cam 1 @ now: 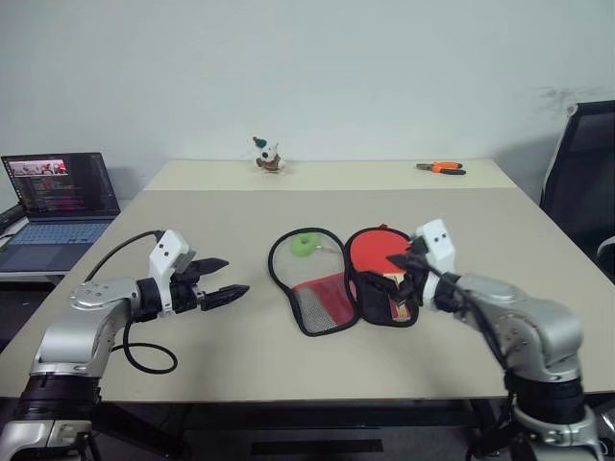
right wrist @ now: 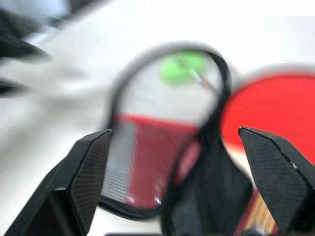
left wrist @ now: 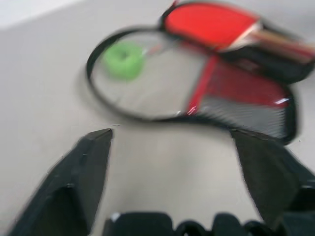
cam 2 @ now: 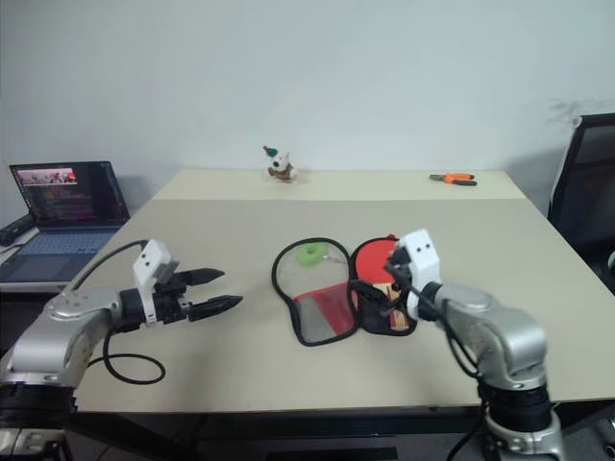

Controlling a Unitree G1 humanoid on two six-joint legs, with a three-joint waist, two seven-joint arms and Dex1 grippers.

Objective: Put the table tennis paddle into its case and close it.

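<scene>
We see the table tennis paddle [cam 1: 377, 254] already lying in the right half of the case [cam 1: 348, 279], red face up, handle toward the near edge of the table [cam 1: 240, 365], so we judge the insertion done. The case is spread open like a book, its left flap [cam 1: 309, 280] with the mesh pocket and red panel flat on the table, a small green ball [cam 1: 307, 244] sitting on that flap. What's left: fold the flap over the paddle and run the zipper round the rim. The right gripper [cam 1: 408, 261] hovers just over the paddle side, fingers wide apart, holding nothing. The left gripper [cam 1: 219, 279] sits well left of the case, fingers apart, empty, pointing at the flap. We have bare tabletop between the left gripper and flap and plenty all around the case; pliers [cam 1: 442, 168] and a small figurine [cam 1: 267, 156] stay far back by the far edge, a laptop [cam 1: 60, 197] off the left side.
</scene>
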